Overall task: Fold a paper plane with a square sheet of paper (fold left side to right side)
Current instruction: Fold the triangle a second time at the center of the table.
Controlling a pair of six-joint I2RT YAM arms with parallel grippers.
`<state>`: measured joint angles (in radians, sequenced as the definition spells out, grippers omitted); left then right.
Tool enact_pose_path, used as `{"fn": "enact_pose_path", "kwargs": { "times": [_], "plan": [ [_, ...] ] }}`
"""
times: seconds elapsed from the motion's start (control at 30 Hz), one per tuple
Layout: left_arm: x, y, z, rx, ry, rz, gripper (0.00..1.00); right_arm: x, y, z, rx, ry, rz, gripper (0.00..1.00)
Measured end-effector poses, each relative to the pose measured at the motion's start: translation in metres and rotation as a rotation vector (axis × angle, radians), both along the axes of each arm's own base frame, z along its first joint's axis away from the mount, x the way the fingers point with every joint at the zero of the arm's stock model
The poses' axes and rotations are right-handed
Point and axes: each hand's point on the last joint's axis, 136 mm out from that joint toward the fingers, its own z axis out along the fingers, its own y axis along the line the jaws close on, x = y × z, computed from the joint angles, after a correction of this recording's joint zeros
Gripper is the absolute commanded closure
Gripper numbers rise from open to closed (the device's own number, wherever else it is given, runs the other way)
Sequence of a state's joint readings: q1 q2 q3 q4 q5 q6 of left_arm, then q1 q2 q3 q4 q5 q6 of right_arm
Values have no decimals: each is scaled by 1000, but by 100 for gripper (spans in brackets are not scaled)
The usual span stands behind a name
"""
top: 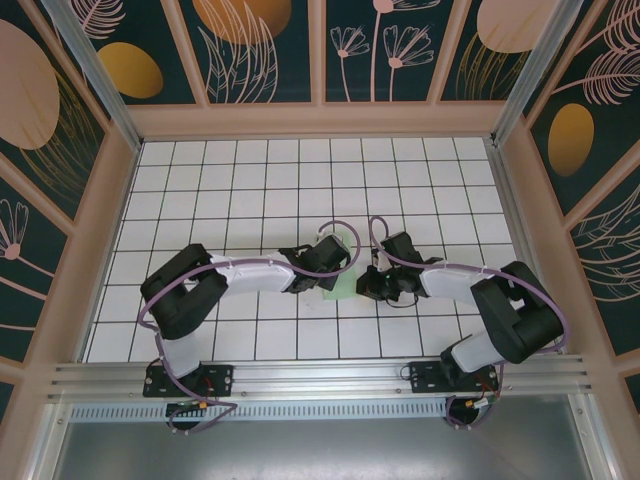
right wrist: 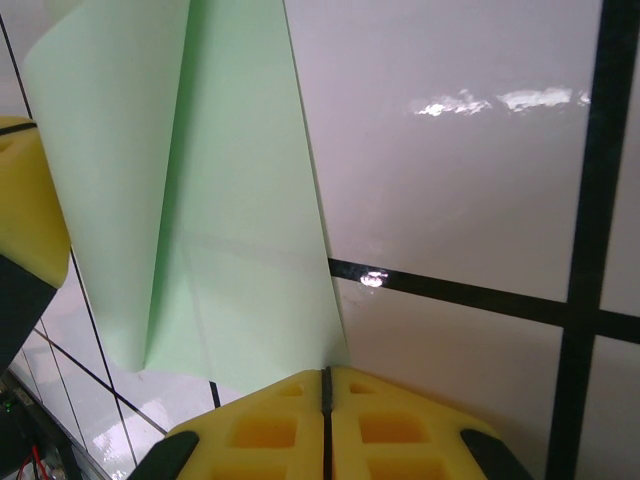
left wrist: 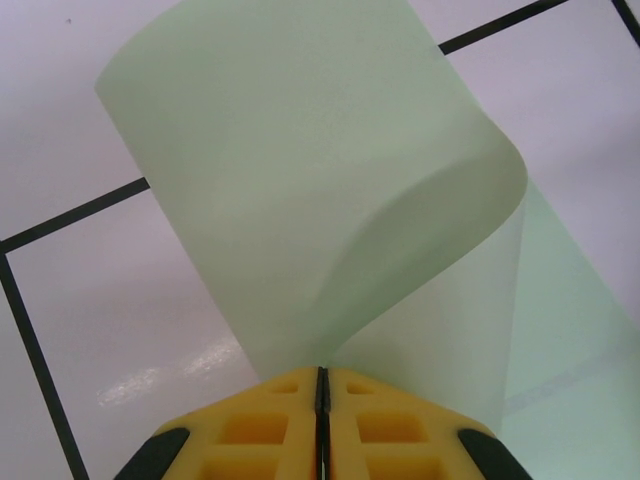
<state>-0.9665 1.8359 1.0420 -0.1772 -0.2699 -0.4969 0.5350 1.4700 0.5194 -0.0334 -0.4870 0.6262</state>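
The square sheet of paper [top: 338, 285], pale mint green, lies mid-table between the two arms. In the left wrist view one side of the sheet [left wrist: 300, 180] is lifted and curls over in a loose roll above the part still flat on the tiles. My left gripper [left wrist: 322, 372] is shut on the lifted edge, yellow fingers together. My right gripper [right wrist: 326, 372] is shut, its tips at the near right corner of the flat sheet [right wrist: 230, 200]; whether it nips the corner or only presses on it I cannot tell. From above, the left gripper [top: 338, 266] and right gripper [top: 363, 285] sit close together.
The table [top: 250, 180] is white tiles with black grid lines. Pink-framed wall panels [top: 320, 120] close it in at the back and both sides. A metal rail [top: 320, 375] carries the arm bases at the near edge. A left finger [right wrist: 25, 210] shows at the left of the right wrist view.
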Motion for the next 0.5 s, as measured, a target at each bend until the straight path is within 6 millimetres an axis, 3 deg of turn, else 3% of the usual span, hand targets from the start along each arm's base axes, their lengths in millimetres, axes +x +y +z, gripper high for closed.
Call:
{"fn": "enact_pose_path", "kwargs": {
  "times": [0.5],
  "plan": [
    [-1, 1, -7, 14, 10, 1, 88, 0, 0, 0, -2, -6, 9, 89]
  ]
}}
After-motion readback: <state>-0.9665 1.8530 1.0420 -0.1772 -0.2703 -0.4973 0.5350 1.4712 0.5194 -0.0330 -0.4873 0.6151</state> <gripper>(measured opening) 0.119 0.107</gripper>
